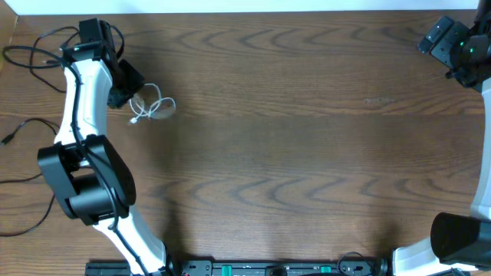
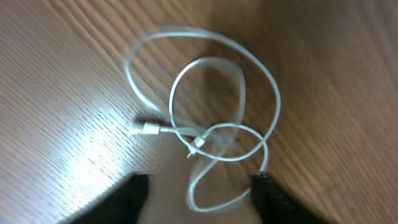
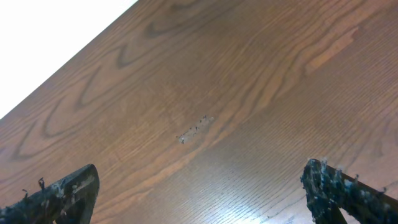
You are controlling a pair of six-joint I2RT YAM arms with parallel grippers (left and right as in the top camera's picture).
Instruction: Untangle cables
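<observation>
A thin white cable (image 1: 150, 108) lies looped on the wooden table at the left, its plug end pointing down-left. In the left wrist view the white cable (image 2: 205, 130) forms several overlapping loops with a small plug at the middle. My left gripper (image 1: 123, 88) hangs just left of it, open, with both fingertips (image 2: 202, 196) straddling the nearest loop. Black cables (image 1: 31, 57) lie at the far left of the table, behind the left arm. My right gripper (image 1: 445, 38) is open and empty at the far right corner, its fingers (image 3: 205, 193) over bare wood.
The left arm's white and black body (image 1: 84, 169) stands at the table's left. A small scuff mark (image 1: 380, 100) shows on the wood at the right, also in the right wrist view (image 3: 194, 129). The table's far edge (image 1: 253, 11) runs along the top.
</observation>
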